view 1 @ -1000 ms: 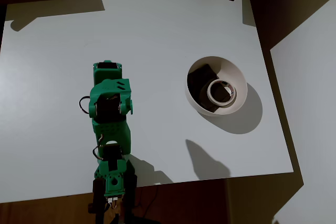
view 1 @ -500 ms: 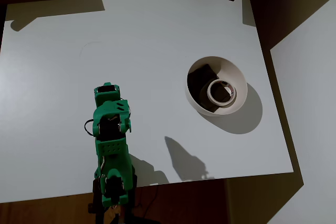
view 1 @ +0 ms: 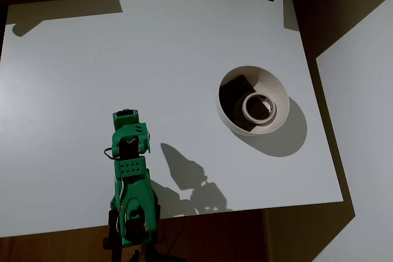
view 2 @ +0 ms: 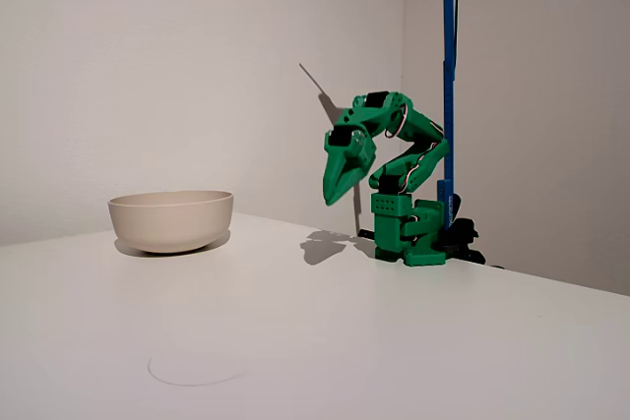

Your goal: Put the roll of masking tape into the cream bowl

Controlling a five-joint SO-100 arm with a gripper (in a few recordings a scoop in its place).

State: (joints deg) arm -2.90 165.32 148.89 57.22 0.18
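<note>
Folding back toward its base, the green arm has pulled in since the earlier overhead frames: its head sat further up the table then, and its shadow has slid left with it. The roll of masking tape has not shifted; it lies flat inside the cream bowl, hole up, beside a dark blocky object that shares the bowl's floor.

From the gripper the bowl lies well apart, off to the right in the overhead view and to the left in the fixed view. I see the gripper hanging nose-down above bare table, carrying nothing. Its jaws look drawn together to a point in the fixed view.

I judge the placement done, so no coming move turns on the tape's direction; the arm only needs to finish settling at rest.
</note>
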